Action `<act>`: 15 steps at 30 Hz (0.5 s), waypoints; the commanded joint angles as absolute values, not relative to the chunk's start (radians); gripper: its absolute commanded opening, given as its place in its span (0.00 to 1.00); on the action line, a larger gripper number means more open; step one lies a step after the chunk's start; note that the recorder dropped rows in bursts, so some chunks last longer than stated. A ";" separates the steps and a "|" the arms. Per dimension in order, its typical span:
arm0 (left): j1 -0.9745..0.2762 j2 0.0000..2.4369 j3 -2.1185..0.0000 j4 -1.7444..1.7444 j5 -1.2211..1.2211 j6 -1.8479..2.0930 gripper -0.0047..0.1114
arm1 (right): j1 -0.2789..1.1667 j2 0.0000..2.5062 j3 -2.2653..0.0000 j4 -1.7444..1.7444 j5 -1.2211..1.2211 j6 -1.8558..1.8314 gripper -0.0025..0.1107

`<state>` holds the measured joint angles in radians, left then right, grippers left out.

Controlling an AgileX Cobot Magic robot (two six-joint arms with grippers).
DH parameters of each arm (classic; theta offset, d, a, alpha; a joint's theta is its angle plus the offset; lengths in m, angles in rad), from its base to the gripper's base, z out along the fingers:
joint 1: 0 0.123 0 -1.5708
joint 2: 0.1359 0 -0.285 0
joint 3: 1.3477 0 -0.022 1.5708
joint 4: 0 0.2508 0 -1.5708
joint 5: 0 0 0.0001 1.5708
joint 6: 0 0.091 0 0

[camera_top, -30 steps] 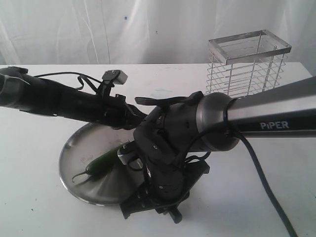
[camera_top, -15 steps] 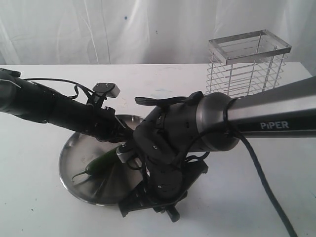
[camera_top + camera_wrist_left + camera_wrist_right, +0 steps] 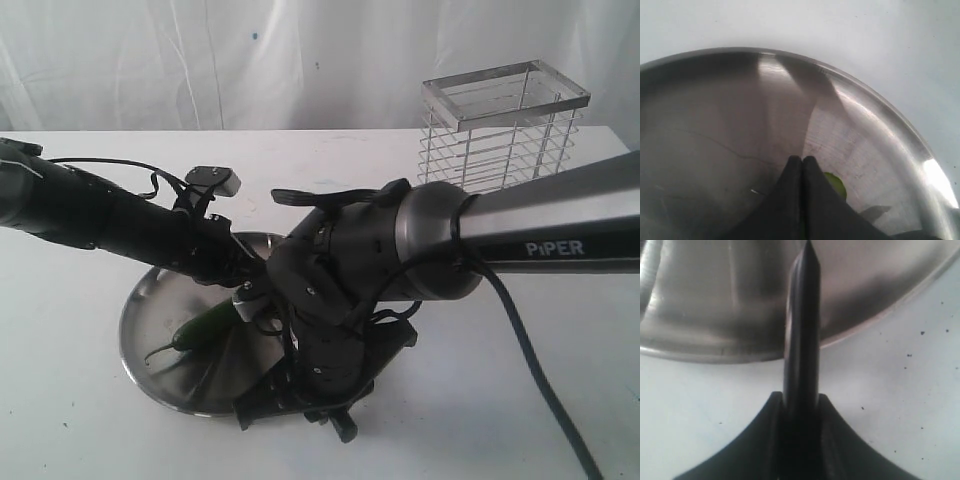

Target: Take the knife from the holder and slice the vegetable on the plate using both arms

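Standing on the table (image 3: 60, 400), the holder (image 3: 500, 130) is seen well apart from the plate (image 3: 150, 320). The knife (image 3: 802, 325) is clamped in the right gripper (image 3: 800, 402), tip over the plate. The chilli (image 3: 205, 328) is laid on the plate, partly hidden by the left gripper (image 3: 801, 161), jaws pressed together.

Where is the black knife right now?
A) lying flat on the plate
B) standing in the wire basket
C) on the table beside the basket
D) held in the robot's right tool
D: in the right wrist view the knife is clamped in the right tool, with its pointed tip reaching over the plate.
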<state>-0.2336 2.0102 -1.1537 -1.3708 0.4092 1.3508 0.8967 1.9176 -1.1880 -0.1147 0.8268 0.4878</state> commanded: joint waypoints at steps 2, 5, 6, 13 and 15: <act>-0.231 2.006 -1.146 -1.377 0.383 1.365 0.04 | 0.868 1.908 -1.227 -0.114 0.855 0.498 0.02; -0.231 2.024 -1.146 -1.377 0.391 1.365 0.04 | 0.866 1.908 -1.227 -0.096 0.876 0.498 0.02; -0.231 2.033 -1.146 -1.377 0.394 1.365 0.04 | 0.866 1.908 -1.227 -0.088 0.882 0.496 0.02; -0.231 2.089 -1.146 -1.377 0.412 1.365 0.04 | 0.866 1.909 -1.227 -0.076 0.910 0.492 0.02; -0.231 2.097 -1.146 -1.369 0.419 1.365 0.04 | 0.866 1.909 -1.227 -0.076 0.919 0.492 0.02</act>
